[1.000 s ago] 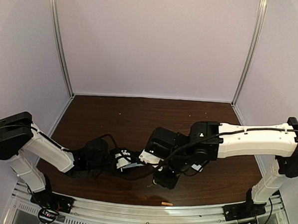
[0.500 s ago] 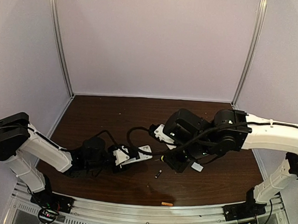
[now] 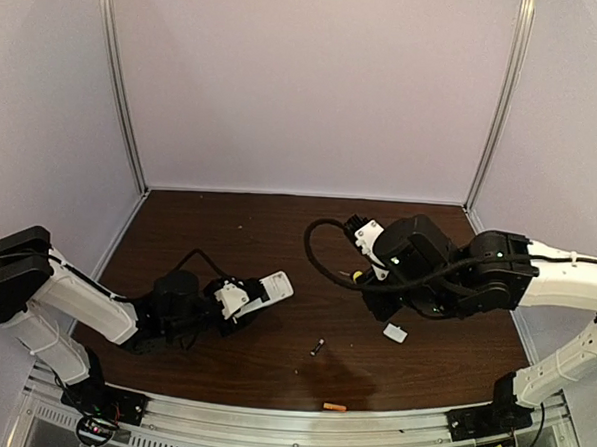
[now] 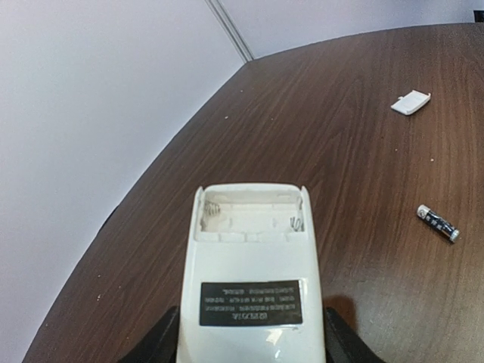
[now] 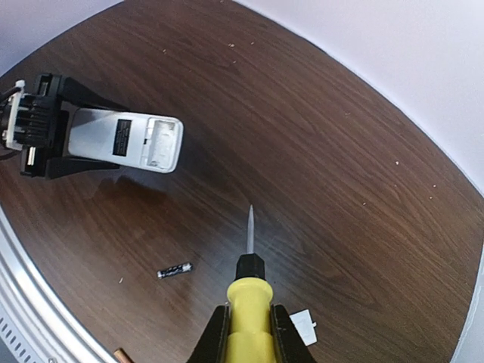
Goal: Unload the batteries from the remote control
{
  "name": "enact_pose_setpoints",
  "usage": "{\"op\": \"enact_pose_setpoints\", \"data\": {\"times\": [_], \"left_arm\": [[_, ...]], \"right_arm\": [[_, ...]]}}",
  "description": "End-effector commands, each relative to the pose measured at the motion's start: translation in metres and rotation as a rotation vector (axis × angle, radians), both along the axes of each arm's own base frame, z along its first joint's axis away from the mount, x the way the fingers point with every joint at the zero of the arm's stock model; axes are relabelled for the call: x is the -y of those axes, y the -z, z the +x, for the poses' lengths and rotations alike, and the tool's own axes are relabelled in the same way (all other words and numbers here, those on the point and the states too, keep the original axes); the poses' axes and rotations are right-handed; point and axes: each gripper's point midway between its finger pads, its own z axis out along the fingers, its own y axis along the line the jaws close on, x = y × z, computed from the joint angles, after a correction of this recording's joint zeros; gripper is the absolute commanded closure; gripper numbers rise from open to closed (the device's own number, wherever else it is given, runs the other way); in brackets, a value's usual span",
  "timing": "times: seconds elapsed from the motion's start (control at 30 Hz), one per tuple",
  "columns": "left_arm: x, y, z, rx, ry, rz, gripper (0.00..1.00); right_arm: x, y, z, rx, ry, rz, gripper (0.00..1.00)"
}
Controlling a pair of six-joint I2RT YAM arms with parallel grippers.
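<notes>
My left gripper (image 3: 236, 302) is shut on the white remote control (image 3: 263, 289), held back side up with its battery bay open and empty in the left wrist view (image 4: 251, 261). The dark battery (image 3: 316, 347) lies on the table right of the remote; it also shows in the left wrist view (image 4: 438, 223) and the right wrist view (image 5: 175, 270). The orange-copper battery (image 3: 335, 407) lies at the near table edge. My right gripper (image 5: 249, 329) is shut on the yellow-handled screwdriver (image 5: 249, 318), raised well right of the remote (image 5: 125, 139).
The small white plastic chip (image 3: 395, 333) lies on the dark wood table (image 3: 278, 232) under the right arm, also seen in the left wrist view (image 4: 411, 102). White walls and metal posts enclose the back and sides.
The right arm has pulled back up and to the right with the screwdriver, away from the remote. The dark battery now lies on the table. The left gripper has lifted the remote's far end.
</notes>
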Motion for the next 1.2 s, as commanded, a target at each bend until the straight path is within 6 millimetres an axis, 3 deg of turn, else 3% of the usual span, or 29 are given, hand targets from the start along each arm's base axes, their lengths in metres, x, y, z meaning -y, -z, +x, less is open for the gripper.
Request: {"op": "enact_pose_setpoints", "data": {"times": [0.0,0.23,0.37,0.8,1.17], "left_arm": [[-0.012,-0.025,0.013,0.041,-0.08,-0.103,1.0],[-0.026,-0.03,0.023,0.035,-0.144,-0.14,1.0],[-0.032,-0.03,0.027,0.032,-0.169,-0.154,1.0],[-0.047,-0.028,0.041,0.007,-0.239,-0.176,1.0],[-0.051,-0.023,0.046,-0.002,-0.261,-0.17,1.0]], "right_arm": [[0.019,-0.028,0.031,0.157,0.13,0.107,1.0],[0.053,-0.022,0.064,0.224,0.277,0.215,1.0],[0.062,-0.006,0.08,0.222,0.335,0.253,1.0],[0.059,0.051,0.117,0.24,0.464,0.319,1.0],[0.044,0.098,0.156,0.217,0.505,0.288,1.0]]}}
